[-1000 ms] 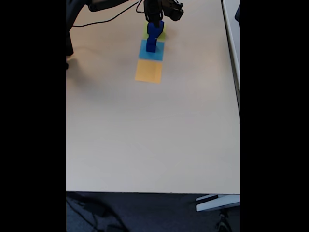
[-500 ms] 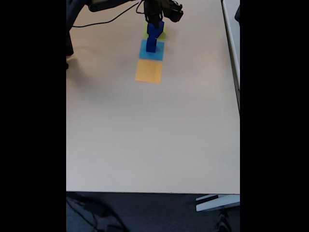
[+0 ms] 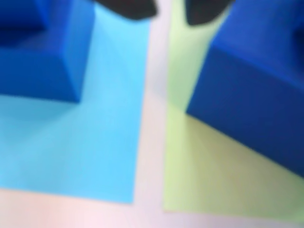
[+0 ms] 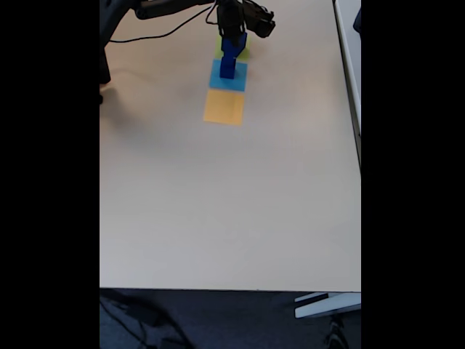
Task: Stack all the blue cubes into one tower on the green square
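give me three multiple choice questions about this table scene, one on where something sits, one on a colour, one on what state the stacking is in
1. In the wrist view, the blue cube on the right sits on which flat square?
A. green square
B. light-blue square
C. orange square

2. In the fixed view, which colour is the flat square nearest the camera?
A. lime green
B. orange
C. red

3. How far along is the stacking?
A. all cubes on green
B. cubes on two squares
C. no cubes on squares

Answers:
1 A: the right blue cube rests on the green square.
2 B: the orange square lies lowest in the row.
3 B: another blue cube sits on the light-blue square.
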Motion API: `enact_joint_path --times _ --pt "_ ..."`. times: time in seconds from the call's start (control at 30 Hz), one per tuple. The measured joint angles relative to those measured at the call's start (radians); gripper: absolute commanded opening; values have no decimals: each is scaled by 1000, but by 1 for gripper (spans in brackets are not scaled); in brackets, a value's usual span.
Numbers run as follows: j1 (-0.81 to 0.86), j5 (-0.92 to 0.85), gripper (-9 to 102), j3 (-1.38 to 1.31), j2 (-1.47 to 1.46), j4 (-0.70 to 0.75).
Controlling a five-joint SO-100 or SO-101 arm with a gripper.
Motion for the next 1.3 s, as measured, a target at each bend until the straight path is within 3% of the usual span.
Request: enact_joint_path --times 1.3 --pt "0 3 0 0 -58 -32"
